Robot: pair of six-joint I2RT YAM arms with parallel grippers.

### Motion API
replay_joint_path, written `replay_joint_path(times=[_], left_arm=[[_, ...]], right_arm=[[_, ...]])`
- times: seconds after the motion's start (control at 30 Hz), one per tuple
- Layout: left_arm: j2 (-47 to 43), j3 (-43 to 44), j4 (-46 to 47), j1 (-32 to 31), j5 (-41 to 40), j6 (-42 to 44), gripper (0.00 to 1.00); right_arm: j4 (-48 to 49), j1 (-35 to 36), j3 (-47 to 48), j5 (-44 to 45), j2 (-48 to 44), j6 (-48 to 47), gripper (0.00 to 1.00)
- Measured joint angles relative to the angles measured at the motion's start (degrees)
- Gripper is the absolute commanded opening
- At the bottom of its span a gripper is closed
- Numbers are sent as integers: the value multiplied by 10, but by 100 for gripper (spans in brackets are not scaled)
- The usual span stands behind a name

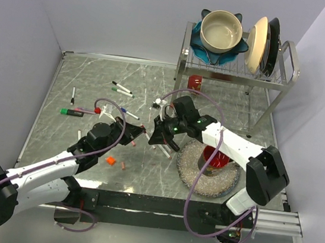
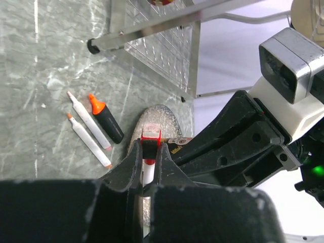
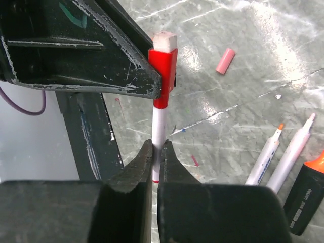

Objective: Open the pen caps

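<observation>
One marker is held between both grippers above the table. Its red cap [image 3: 163, 76] sits on the end of the white barrel [image 3: 159, 124]. My left gripper [image 2: 150, 147] is shut on the red cap [image 2: 150, 135]. My right gripper [image 3: 157, 148] is shut on the white barrel just below the cap. In the top view the left gripper [image 1: 138, 133] and the right gripper [image 1: 158, 134] meet tip to tip at the table's middle. A loose orange cap [image 1: 110, 160] and a pink cap [image 1: 123, 166] lie near the left arm. A red cup is further back.
Two uncapped white markers [image 2: 88, 126] and an orange-tipped black highlighter [image 2: 105, 120] lie below the grippers. More pens [image 1: 122, 89] and a green marker [image 1: 71, 112] lie at the back left. A dish rack [image 1: 235, 71] stands at the back right. A round mat [image 1: 190, 164] holds a red cup.
</observation>
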Motion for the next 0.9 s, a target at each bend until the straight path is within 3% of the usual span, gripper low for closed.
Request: replay_joint_path(times=[0.03, 0.07, 0.13, 0.2, 0.77, 0.87, 0.9], left_arm=[[2, -2, 2, -1, -2, -2, 33], [2, -4, 3, -1, -4, -3, 43], [1, -7, 8, -1, -4, -7, 52], [1, -7, 16, -2, -3, -15, 52], [44, -5, 21, -2, 17, -12, 31], [56, 5, 21, -2, 24, -13, 2], [57, 6, 21, -2, 26, -9, 1]], right_arm=[[-2, -1, 3, -1, 4, 2, 0], [-4, -1, 6, 0, 7, 3, 0], [-8, 1, 8, 0, 9, -2, 0], [-23, 1, 14, -1, 12, -17, 0], [-73, 2, 30, -26, 23, -92, 0], [-76, 2, 30, -22, 23, -92, 0], [-77, 2, 30, -21, 23, -92, 0]])
